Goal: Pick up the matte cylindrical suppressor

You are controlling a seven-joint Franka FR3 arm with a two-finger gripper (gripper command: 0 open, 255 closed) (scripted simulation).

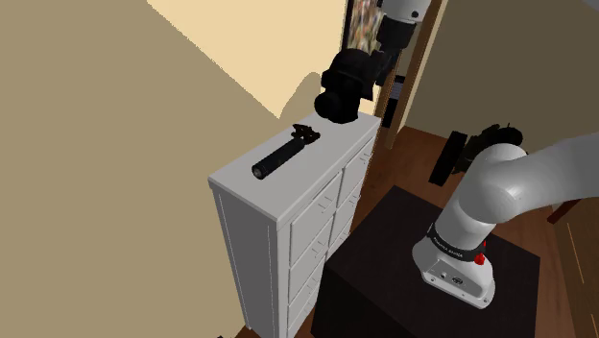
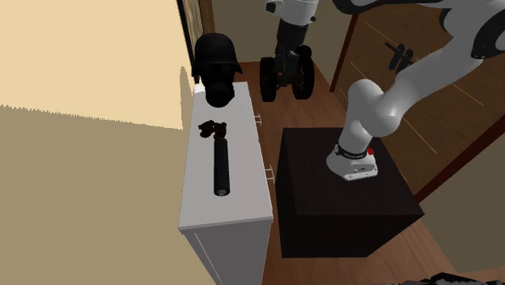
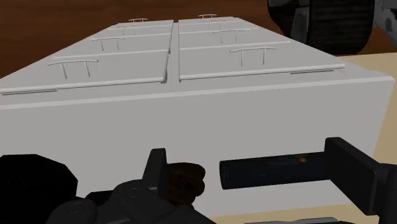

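The suppressor (image 1: pixel 278 157) (image 2: pixel 220 166) (image 3: pixel 272 173) is a matte black cylinder lying flat along the top of a white dresser (image 1: pixel 240 182) (image 2: pixel 243 202) (image 3: pixel 210 121). My gripper (image 2: pixel 287 91) (image 1: pixel 368 77) (image 3: pixel 251 156) hangs well above the dresser, out past its front edge and beside the black helmet. It is open and holds nothing. In the wrist view the cylinder lies far below, seen between the fingers and reaching toward one fingertip (image 3: pixel 350 167). The suppressor touches nothing but the dresser top.
A black helmet-like head (image 1: pixel 333 96) (image 2: pixel 217 66) (image 3: pixel 32 188) stands at one end of the dresser top. A small dark brown object (image 1: pixel 305 134) (image 2: pixel 213 128) (image 3: pixel 186 181) lies between it and the cylinder. The beige wall runs behind the dresser. My dark stand (image 2: pixel 340 202) is in front.
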